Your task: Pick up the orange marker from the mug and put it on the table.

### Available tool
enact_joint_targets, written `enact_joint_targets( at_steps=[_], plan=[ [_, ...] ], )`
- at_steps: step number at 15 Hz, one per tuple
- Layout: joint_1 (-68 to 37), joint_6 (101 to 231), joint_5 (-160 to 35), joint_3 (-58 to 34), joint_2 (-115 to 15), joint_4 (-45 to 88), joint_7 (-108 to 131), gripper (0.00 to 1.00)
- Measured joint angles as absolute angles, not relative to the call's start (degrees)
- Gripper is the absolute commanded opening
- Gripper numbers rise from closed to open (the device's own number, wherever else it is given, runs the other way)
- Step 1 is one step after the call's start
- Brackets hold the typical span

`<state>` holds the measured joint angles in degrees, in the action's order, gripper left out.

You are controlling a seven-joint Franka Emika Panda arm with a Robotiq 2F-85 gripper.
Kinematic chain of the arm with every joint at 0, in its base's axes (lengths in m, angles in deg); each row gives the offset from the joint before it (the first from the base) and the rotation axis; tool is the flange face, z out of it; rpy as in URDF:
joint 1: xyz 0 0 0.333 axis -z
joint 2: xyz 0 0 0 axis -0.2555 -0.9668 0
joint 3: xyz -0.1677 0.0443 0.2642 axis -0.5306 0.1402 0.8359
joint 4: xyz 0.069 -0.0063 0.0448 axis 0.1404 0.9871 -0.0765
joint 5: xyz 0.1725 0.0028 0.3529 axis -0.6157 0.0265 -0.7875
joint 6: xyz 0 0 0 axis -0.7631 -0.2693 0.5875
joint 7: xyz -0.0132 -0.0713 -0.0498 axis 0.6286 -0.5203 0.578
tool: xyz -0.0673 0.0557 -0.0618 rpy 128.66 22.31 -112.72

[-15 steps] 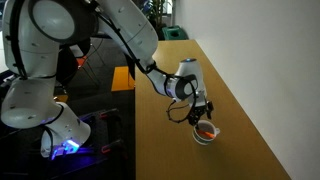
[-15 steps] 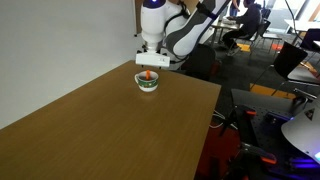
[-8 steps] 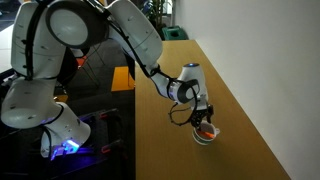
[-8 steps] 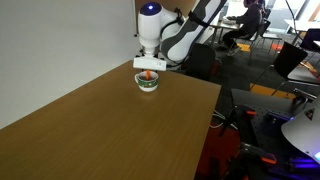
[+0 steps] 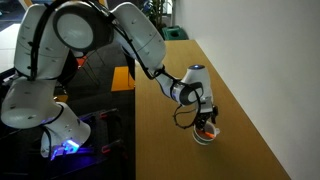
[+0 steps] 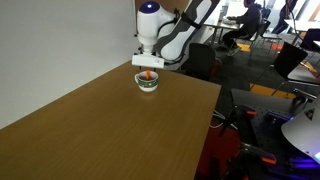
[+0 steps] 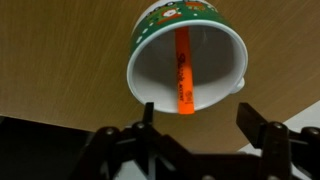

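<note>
The mug (image 7: 150,75) is a round cup, white inside, with a green Christmas-patterned outside, standing on the wooden table (image 7: 60,60). The orange marker (image 7: 184,72) leans inside it, one end poking past the rim. My gripper (image 7: 197,122) is open, its two dark fingers on either side of the marker's near end, just above the mug. In both exterior views the gripper (image 5: 207,122) (image 6: 147,64) hangs right over the mug (image 5: 204,138) (image 6: 147,84), with a bit of orange marker (image 6: 148,75) showing.
The mug stands near the table's edge (image 6: 205,120). Beyond that edge are office chairs and desks (image 6: 290,55). A white wall (image 5: 260,50) runs along the table's other side. The robot's base (image 5: 45,110) stands beside the table.
The gripper has come down closer over the mug, and the arm has shifted a little. The marker and mug have not moved.
</note>
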<state>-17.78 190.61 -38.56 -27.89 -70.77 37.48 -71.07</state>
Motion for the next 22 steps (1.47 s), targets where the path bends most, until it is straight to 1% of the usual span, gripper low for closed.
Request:
enact_joint_targets(
  at_steps=[4, 7, 10, 13, 14, 15, 16, 20, 21, 22],
  plan=[
    [-18.06, 190.61, -40.89, -28.60, -73.15, 35.30, -69.23, 0.79],
    [-18.55, 190.61, -42.15, -29.12, -75.34, 33.54, -68.55, 0.80],
    [-19.08, 190.61, -43.16, -29.77, -77.07, 32.14, -68.37, 0.77],
    [-19.39, 190.60, -44.35, -30.39, -78.33, 31.14, -68.30, 0.72],
    [-19.39, 190.60, -44.60, -30.52, -78.69, 30.84, -68.30, 0.69],
    [-19.39, 190.60, -44.81, -30.64, -79.02, 30.60, -68.30, 0.68],
    [-19.42, 190.60, -45.00, -30.78, -79.26, 30.41, -68.30, 0.64],
    [-19.67, 190.57, -45.67, -31.35, -79.71, 29.95, -68.30, 0.52],
    [-19.76, 190.57, -45.83, -31.46, -79.78, 29.86, -68.30, 0.55],
    [-19.85, 190.57, -45.89, -31.58, -79.85, 29.82, -68.29, 0.51]
  ],
)
